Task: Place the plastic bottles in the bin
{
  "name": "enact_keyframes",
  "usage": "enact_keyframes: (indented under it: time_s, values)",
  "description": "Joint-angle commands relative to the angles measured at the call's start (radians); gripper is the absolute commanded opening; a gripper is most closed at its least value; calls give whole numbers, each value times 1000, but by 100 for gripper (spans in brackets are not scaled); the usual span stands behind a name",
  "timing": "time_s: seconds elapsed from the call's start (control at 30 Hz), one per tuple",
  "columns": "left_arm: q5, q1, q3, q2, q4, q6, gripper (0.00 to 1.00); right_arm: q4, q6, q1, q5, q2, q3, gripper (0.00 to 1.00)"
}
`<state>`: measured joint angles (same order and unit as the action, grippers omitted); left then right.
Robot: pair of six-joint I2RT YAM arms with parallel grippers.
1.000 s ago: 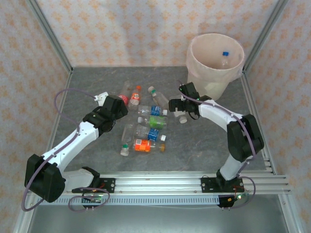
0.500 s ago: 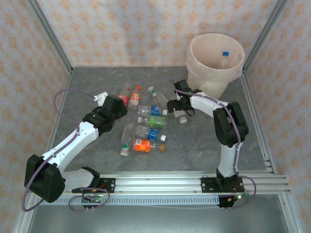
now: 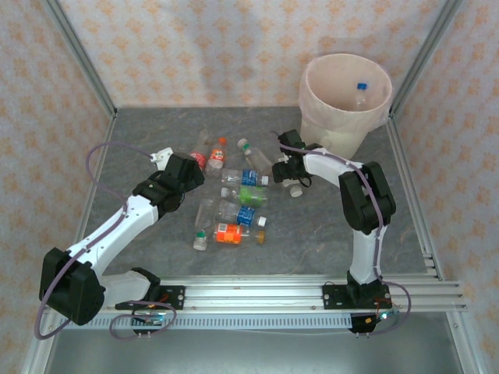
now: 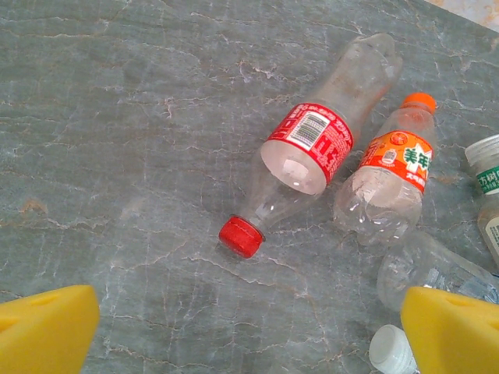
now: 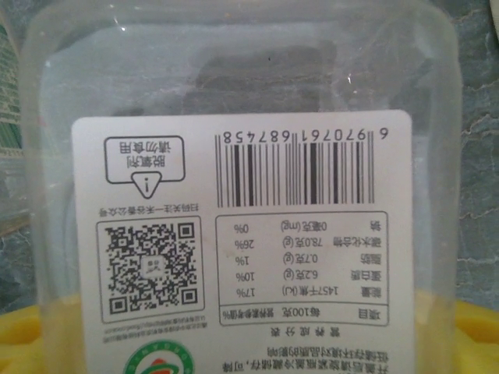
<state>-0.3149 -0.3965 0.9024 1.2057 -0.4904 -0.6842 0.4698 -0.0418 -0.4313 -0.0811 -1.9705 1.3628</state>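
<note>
My left arm has not shifted over the last second. My left gripper [image 3: 189, 170] hangs at the left edge of the bottle cluster. The change is in my right arm: its elbow has swung in from the right side toward the middle, and my right gripper [image 3: 290, 175] has slid a little left, to the cluster's right edge.

The overhead view shows the plastic bottles [image 3: 242, 195] scattered on the grey table [image 3: 140, 226] between my two arms. My left wrist camera adds detail. My yellow pads [image 4: 45, 331] are spread wide and released, with bare table between them. Beyond them lie a red-labelled bottle [image 4: 308, 144] with a red cap and, just to its right, an orange-labelled bottle [image 4: 390, 175] with an orange cap. A loose-looking white cap [image 4: 390, 351] sits beside my right-hand pad.

My right wrist camera is pressed close to a clear bottle [image 5: 242, 93], near enough to read the barcode and QR code on its white label [image 5: 234, 218]. Yellow pad [image 5: 17, 343] shows at the lower corners. I cannot tell whether my jaws are clamped on the bottle.

Further right, at the back corner, the bin [image 3: 343, 134] stands upright with a blue-capped bottle [image 3: 360, 93] inside it.
</note>
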Motion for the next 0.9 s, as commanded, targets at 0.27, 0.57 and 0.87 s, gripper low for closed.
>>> enact_keyframes:
  time_s: [0.27, 0.57, 0.87]
  values:
    - [18, 11, -25, -14, 49, -14, 100, -177, -40, 1, 37, 313, -238, 59]
    - [42, 12, -18, 6, 63, -9, 100, -285, -113, -11, -41, 571, -344, 17]
    - [47, 12, -15, 12, 67, -11, 100, -334, -114, -11, -158, 713, -287, 0]
